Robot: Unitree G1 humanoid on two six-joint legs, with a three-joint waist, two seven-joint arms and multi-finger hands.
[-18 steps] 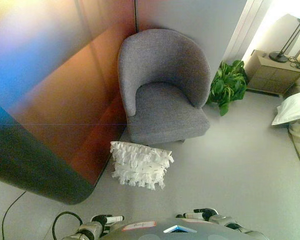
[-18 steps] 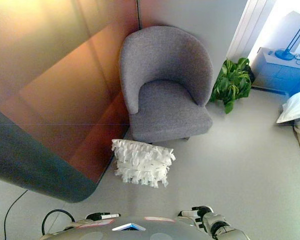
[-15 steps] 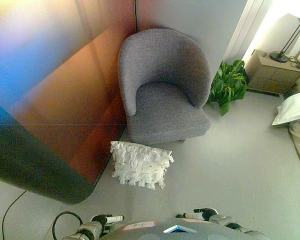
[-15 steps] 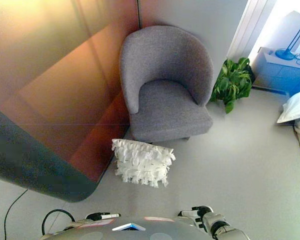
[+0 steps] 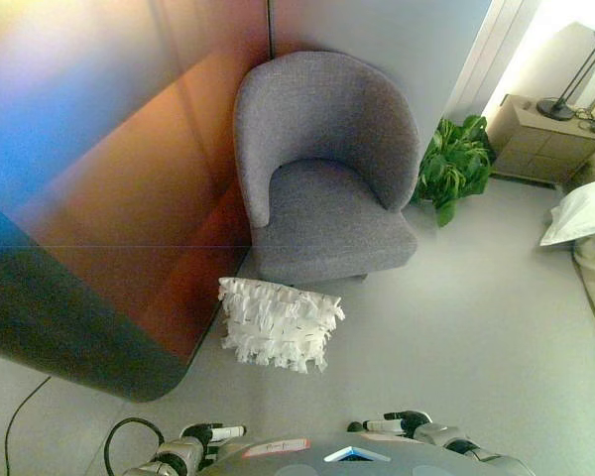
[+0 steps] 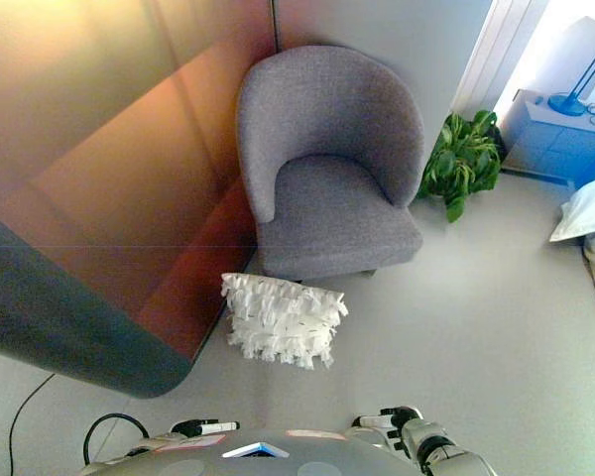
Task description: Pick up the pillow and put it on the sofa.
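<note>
A white fringed pillow (image 5: 280, 323) lies on the floor, against the front left of a grey armchair (image 5: 327, 203) that stands in the corner. The armchair's seat holds nothing. My left hand (image 5: 206, 438) shows at the bottom left and my right hand (image 5: 397, 426) at the bottom right, both low by my body and well short of the pillow. Both hands hold nothing, with fingers loosely extended.
A brown and dark panel wall (image 5: 99, 218) runs along the left. A green potted plant (image 5: 454, 169) stands right of the armchair. A nightstand (image 5: 540, 144) with a lamp and a bed edge with a white pillow (image 5: 581, 213) are at the far right.
The whole view has shifted slightly, so the camera moved a little. The pillow and both hands keep their places.
</note>
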